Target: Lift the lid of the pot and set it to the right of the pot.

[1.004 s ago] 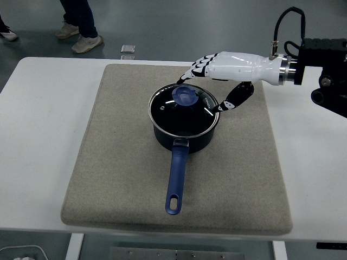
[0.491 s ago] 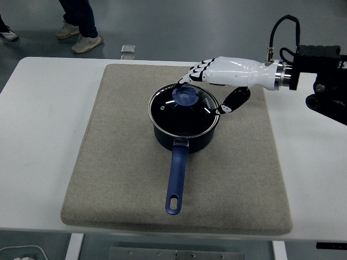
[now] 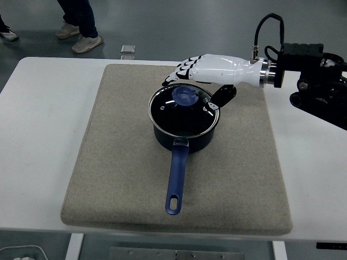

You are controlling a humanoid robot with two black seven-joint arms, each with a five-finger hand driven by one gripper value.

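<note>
A dark blue pot with a long blue handle pointing toward me stands on the beige mat. Its glass lid, with a blue knob, sits on the pot. My right hand, white with black finger joints, comes in from the right and hovers over the far right side of the lid. Its fingers are spread past the knob and the thumb hangs at the lid's right rim. It holds nothing. The left arm is out of view.
The mat covers the middle of the white table. A person's feet stand on the floor beyond the far edge, next to a small square object. The right arm's black forearm crosses the table's right side.
My right hand has moved left, from the lid's right edge to over its far side. The fingers now reach past the knob. The pot and lid have not moved.
</note>
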